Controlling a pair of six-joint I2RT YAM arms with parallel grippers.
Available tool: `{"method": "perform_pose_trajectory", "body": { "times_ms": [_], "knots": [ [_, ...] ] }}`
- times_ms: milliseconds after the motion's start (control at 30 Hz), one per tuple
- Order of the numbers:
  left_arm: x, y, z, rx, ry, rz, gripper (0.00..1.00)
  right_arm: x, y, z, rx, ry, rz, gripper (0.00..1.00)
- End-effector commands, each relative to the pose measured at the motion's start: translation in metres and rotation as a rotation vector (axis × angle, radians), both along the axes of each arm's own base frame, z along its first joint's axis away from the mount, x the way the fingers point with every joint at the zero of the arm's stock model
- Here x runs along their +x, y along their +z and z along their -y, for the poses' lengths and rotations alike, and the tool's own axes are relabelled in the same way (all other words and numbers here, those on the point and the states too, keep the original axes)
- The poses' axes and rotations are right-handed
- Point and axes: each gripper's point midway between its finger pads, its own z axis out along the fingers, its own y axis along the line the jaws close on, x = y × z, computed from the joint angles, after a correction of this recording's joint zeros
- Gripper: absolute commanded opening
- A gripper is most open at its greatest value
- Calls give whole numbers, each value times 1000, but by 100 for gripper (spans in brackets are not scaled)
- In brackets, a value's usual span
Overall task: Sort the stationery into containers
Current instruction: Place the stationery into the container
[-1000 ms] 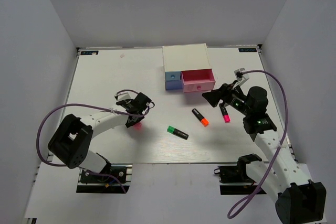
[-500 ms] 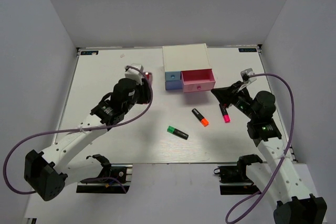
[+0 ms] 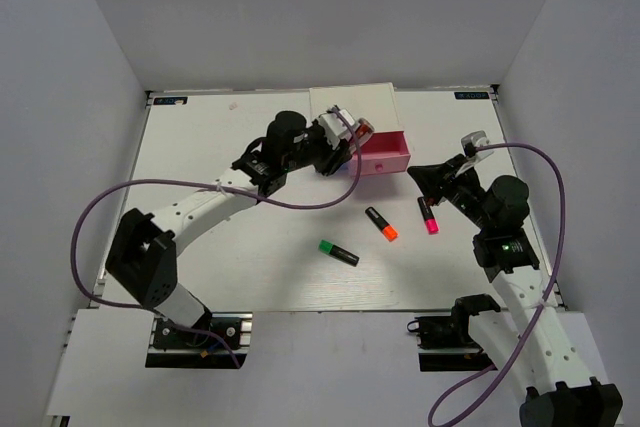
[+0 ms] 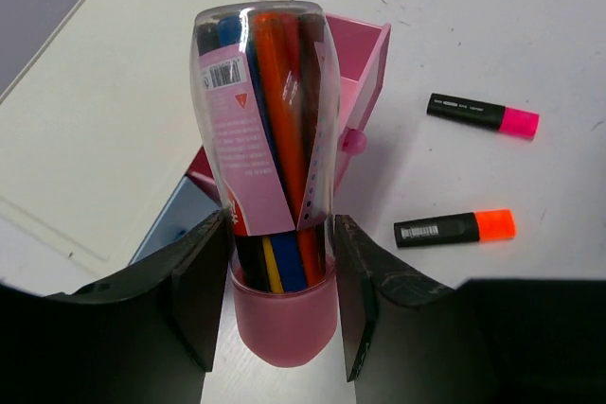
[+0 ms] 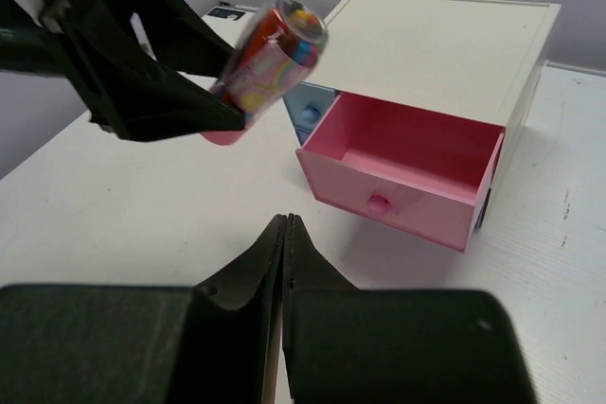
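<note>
The left gripper [image 4: 279, 272], clamped on the pink tube [image 4: 270, 139], is now swinging it up toward the open pink drawer [image 5: 407, 163].

Pink cylinder [image 4: 275, 186]: clear tube on a pink base, pens inside, clamped in the left end effector [image 4: 279, 305], upper centre.
Pink drawer [image 5: 407, 172]: pulled open, just beside the cylinder.
Green highlighter [image 3: 338, 252]: flat, lower centre.
Orange highlighter [image 3: 381, 224]: flat, right of centre.
Pink highlighter [image 3: 428, 217]: flat, further right.
</note>
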Motion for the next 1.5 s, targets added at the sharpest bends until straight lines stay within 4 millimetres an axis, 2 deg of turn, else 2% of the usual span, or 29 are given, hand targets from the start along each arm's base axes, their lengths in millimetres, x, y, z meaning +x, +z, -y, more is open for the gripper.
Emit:
{"method": "perform_pose_trajectory", "body": {
  "times_ms": [0, 100, 200, 333, 400, 467, 567, 600, 633, 733, 767, 867, 1000, 1067, 1133, 1233, 1333, 1467],
  "knots": [
    [7, 42, 26, -51, -109, 188, 4, 2, 24, 5, -8, -27, 90, 2],
    [13, 41, 40, -84, -130, 224, 5, 2, 22, 5, -10, -24, 91, 2],
    [15, 60, 51, -146, -161, 282, 5, 3, 21, 6, -12, -33, 90, 2],
    [19, 67, 65, -177, -187, 319, 5, 1, 22, 6, -9, -32, 97, 2],
    [22, 60, 74, -181, -196, 321, 6, 2, 21, 6, -9, -31, 95, 2],
    [29, 63, 76, -195, -174, 344, 6, 2, 22, 7, -10, -33, 98, 2],
    [41, 49, 81, -192, -150, 345, 11, 3, 20, 7, -13, -38, 97, 2],
    [43, 39, 88, -182, -149, 332, 12, 2, 21, 8, -13, -39, 100, 2],
    [47, 42, 90, -180, -149, 348, 12, 3, 21, 8, -11, -41, 99, 3],
    [52, 29, 96, -143, -139, 345, 20, 3, 20, 9, -11, -44, 95, 3],
    [56, 23, 95, -125, -125, 351, 20, 3, 21, 9, -10, -42, 98, 3],
    [63, 29, 92, -102, -97, 379, 26, 3, 21, 10, -10, -47, 101, 4],
    [69, 25, 86, -60, -62, 384, 36, 3, 21, 9, -10, -42, 99, 6],
    [71, 22, 85, -45, -54, 386, 44, 3, 20, 10, -11, -45, 98, 6],
    [71, 22, 85, -45, -54, 386, 54, 3, 19, 10, -10, -44, 95, 9],
    [68, 20, 87, -39, -55, 380, 62, 3, 18, 10, -7, -44, 89, 18],
    [70, 25, 87, -43, -45, 387, 65, 3, 17, 10, -7, -42, 85, 26],
    [68, 32, 83, -58, -33, 392, 70, 5, 17, 12, -7, -48, 85, 30]
  ]
}}
